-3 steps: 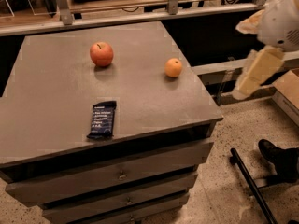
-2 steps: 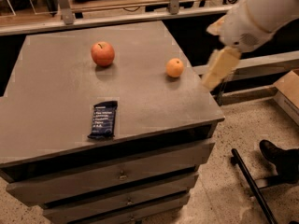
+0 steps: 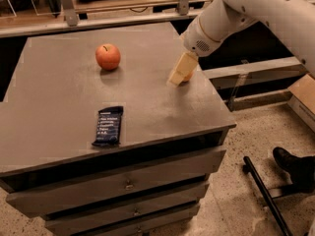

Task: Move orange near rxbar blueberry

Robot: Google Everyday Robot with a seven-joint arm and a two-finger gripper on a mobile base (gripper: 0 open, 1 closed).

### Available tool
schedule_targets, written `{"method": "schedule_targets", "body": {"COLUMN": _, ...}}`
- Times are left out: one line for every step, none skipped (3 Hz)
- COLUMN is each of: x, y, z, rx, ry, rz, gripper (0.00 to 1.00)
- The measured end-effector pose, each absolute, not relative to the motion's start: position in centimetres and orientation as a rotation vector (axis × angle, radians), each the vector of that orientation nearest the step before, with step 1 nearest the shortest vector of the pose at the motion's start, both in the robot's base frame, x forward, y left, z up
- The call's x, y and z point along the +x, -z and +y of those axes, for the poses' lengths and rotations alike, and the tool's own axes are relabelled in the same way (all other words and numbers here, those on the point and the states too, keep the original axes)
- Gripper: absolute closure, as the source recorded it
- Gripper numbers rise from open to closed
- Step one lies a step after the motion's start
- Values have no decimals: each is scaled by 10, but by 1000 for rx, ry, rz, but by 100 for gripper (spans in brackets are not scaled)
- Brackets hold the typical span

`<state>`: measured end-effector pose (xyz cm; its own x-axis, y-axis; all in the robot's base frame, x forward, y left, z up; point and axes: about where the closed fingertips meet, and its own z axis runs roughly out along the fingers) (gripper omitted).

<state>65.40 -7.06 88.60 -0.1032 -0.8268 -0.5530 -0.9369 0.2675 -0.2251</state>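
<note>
The orange (image 3: 188,76) lies near the right edge of the grey table top (image 3: 59,102) and is mostly hidden behind my gripper. My gripper (image 3: 177,75) reaches down from the upper right on a white arm (image 3: 231,14), and its cream tip is right at the orange's left side. The rxbar blueberry (image 3: 109,126), a dark navy bar with white text, lies flat near the table's front edge, well to the left of and in front of the orange.
A red-orange apple (image 3: 108,56) with a stem stands at the back middle of the table. Drawers (image 3: 123,186) sit under the top. A black shoe (image 3: 295,163) and a black pole (image 3: 266,195) are on the floor at the right.
My arm has swung in from the right and come down over the table. The gripper now sits at the orange and covers most of it. The orange, apple and bar have not moved.
</note>
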Motion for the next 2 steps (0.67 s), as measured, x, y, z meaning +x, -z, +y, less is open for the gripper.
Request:
{"method": "schedule_targets", "body": {"x": 651, "y": -889, "z": -73, "rx": -1588, "ry": -237, "rz": 1956, "gripper": 0}}
{"method": "schedule_targets", "body": {"x": 653, "y": -877, "z": -77, "rx": -1501, "ry": -330, "rz": 1942, "gripper": 0}}
